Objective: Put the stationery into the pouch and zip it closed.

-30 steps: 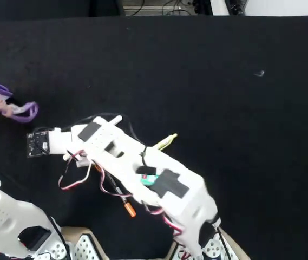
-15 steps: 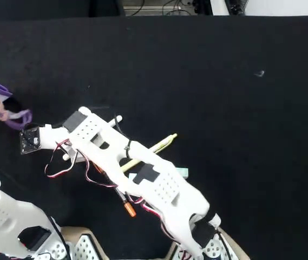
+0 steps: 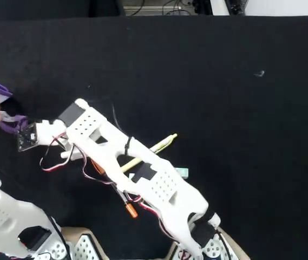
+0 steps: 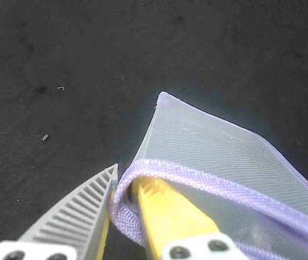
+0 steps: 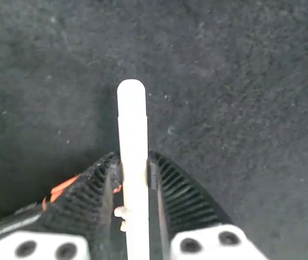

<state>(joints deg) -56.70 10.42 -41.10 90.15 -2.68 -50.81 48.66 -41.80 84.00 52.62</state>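
Toward the tabletop's (image 3: 240,108) near edge lie an orange pen (image 3: 130,210), a teal object (image 3: 182,173) and a yellow pen (image 3: 165,141). The right claw (image 5: 132,162) is clamped on a white pen (image 5: 131,124). At the left edge, the left claw (image 4: 126,181) pinches the mesh pouch's (image 4: 208,146) purple rim, with its yellow finger inside.

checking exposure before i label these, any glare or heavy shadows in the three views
Left wrist view: the pouch is brightly lit, with a pale glow around its corner. Right wrist view: the white pen glares, almost featureless. High view: the black table is evenly lit, and no distinct shadow shows under an arm.
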